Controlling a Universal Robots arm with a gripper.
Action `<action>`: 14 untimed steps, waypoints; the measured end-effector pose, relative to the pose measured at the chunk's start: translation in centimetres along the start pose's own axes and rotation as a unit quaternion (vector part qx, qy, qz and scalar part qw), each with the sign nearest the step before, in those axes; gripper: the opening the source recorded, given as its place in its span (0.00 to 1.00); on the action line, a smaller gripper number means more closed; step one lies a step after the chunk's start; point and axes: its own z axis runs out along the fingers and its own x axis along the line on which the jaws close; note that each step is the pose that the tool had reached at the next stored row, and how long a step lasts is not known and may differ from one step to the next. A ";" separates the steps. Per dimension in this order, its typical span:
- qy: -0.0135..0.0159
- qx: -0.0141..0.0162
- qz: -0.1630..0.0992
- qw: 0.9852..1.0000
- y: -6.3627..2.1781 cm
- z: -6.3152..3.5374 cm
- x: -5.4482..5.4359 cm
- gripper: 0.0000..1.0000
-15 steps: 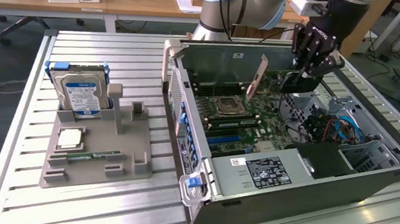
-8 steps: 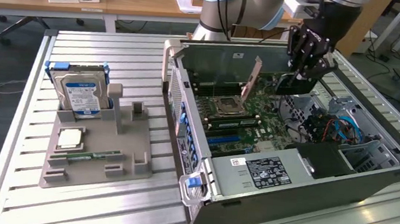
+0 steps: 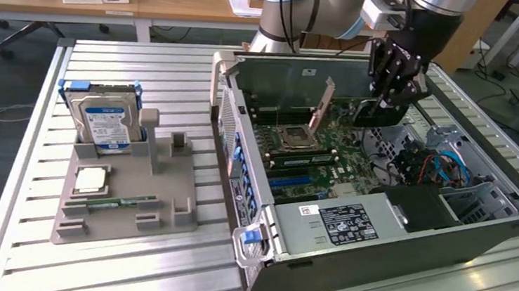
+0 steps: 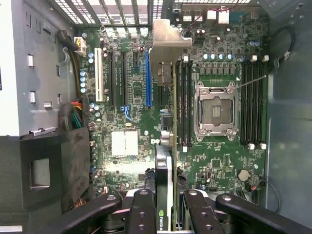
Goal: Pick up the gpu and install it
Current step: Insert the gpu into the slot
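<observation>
The gpu (image 4: 169, 146) appears edge-on in the wrist view as a thin dark card with a logo near my fingers. Its silvery end bracket (image 4: 170, 41) is at the far end. My gripper (image 4: 169, 207) is shut on the card, with one black finger (image 4: 141, 209) on each side. The card hangs above the motherboard (image 4: 131, 141), lined up over a black slot between the blue slot (image 4: 148, 80) and the memory slots (image 4: 184, 102). In the exterior view my gripper (image 3: 387, 100) reaches down into the open computer case (image 3: 371, 268), with the dark gpu (image 3: 375, 117) below it.
Left of the case in the exterior view, a grey holder (image 3: 164, 211) carries a hard drive (image 3: 106, 121), a processor chip (image 3: 90, 180) and a memory stick (image 3: 118, 202). The processor socket (image 4: 216, 109), cables (image 4: 73, 117) and case walls surround the slots. A wooden desk (image 3: 187, 1) stands behind.
</observation>
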 end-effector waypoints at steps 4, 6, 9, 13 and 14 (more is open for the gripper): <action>0.000 0.000 0.000 1.000 0.00 0.01 0.0 0.27; 0.000 0.000 0.000 1.000 0.00 0.01 0.0 0.27; 0.000 0.000 0.000 1.000 0.00 0.01 0.0 0.27; 0.000 0.000 0.000 1.000 0.27 0.18 0.0 0.27; 0.000 0.000 0.000 1.000 0.38 0.25 0.0 0.27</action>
